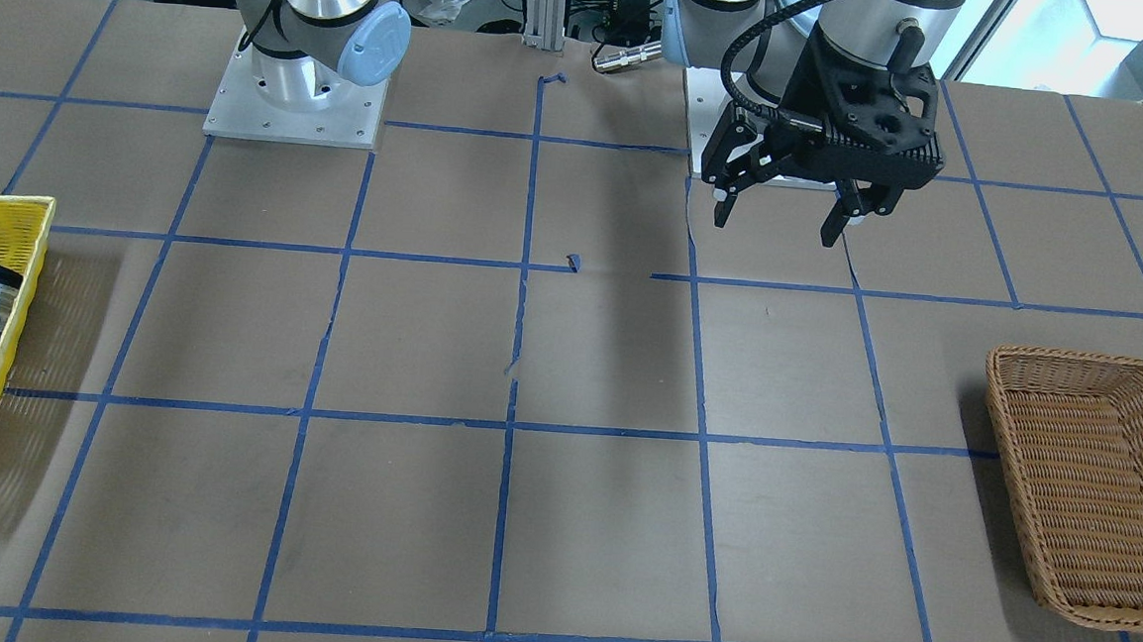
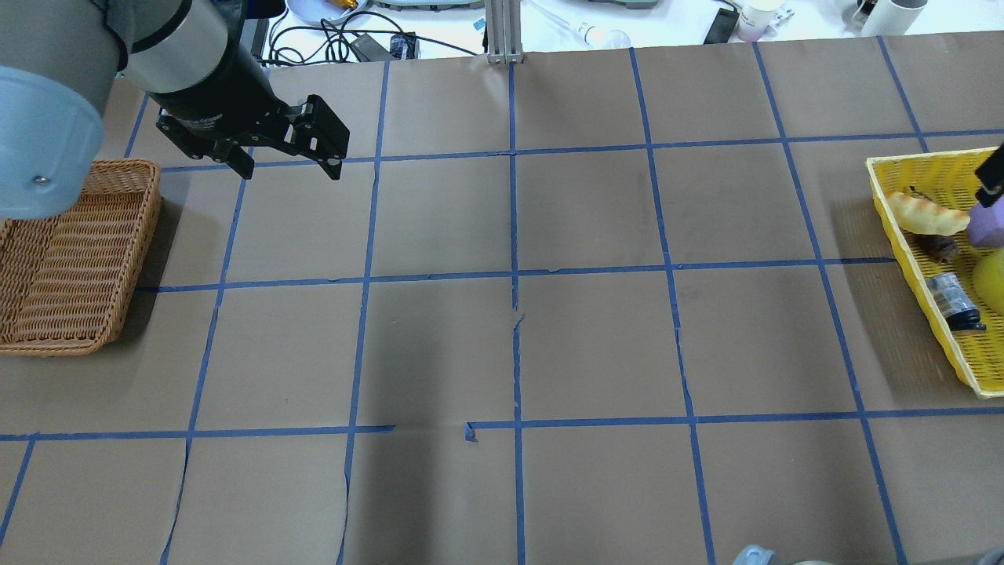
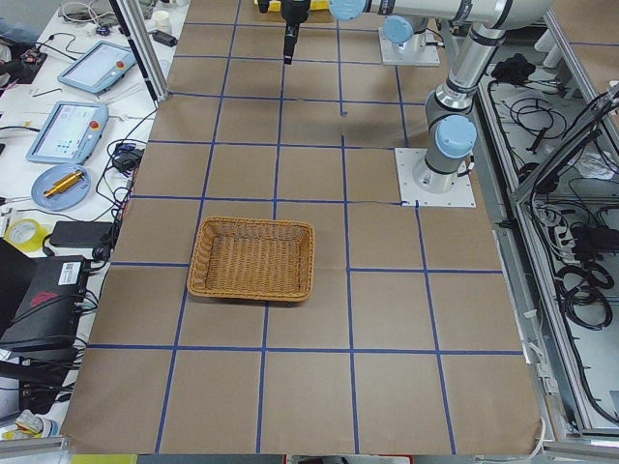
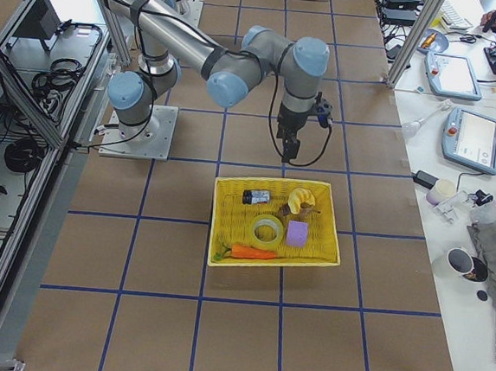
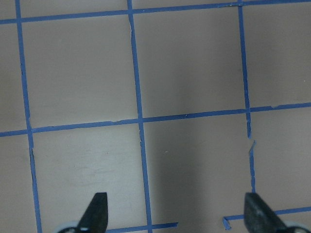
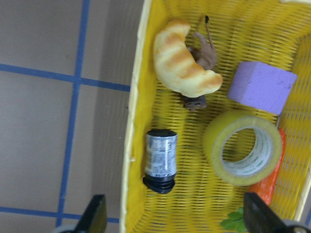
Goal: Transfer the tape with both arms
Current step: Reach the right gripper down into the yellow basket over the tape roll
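One roll of yellow tape [image 6: 243, 148] lying flat in yellow basket [image 6: 136, 111], beside purple block [image 6: 261, 87] and carrot [image 4: 251, 253], right gripper [image 6: 177, 219] above basket's edge, jaws apart, left gripper [image 1: 781, 215] well apart, near wicker basket [image 1: 1066, 355], jaws likewise apart.

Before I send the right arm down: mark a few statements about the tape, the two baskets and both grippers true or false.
1. The tape lies in the yellow basket. True.
2. The left gripper holds the tape. False: its fingers are apart with nothing between them, above the table.
3. The right gripper is open, above the yellow basket. True.
4. The croissant lies in the wicker basket. False: it lies in the yellow basket; the wicker basket shows nothing inside.
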`<state>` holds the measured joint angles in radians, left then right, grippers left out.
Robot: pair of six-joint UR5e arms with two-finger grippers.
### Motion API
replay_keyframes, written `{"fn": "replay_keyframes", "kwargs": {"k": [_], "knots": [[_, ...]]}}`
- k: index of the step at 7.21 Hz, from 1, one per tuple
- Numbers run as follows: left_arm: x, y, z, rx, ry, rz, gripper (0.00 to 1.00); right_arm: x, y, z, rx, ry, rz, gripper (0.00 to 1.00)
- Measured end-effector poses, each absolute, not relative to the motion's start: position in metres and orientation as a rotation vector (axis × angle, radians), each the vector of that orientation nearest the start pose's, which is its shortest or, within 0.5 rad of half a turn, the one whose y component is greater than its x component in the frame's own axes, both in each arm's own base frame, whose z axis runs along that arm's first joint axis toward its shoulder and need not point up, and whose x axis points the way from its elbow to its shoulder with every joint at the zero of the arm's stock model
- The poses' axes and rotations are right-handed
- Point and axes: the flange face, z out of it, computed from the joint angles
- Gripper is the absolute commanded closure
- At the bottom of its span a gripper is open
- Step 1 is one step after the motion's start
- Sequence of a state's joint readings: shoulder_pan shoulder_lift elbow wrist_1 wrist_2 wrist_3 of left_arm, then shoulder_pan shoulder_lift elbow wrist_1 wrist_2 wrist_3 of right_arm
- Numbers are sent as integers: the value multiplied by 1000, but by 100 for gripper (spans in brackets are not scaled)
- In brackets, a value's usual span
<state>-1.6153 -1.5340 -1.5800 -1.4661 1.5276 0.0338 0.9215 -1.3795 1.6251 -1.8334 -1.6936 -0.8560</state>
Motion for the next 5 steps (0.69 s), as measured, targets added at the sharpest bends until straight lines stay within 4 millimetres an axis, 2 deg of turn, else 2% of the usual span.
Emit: {"fn": "replay_keyframes", "kwargs": {"k": [1,2,5], "knots": [[-159,-482,513,129,3175,-210,0,-288,-517,358,-419,3214,126,0],[-159,-481,513,129,3175,-211,0,-314,-512,325,-507,3203,142,0],[-159,-482,513,129,3175,-212,0,-327,-496,254,-568,3225,208,0]]}}
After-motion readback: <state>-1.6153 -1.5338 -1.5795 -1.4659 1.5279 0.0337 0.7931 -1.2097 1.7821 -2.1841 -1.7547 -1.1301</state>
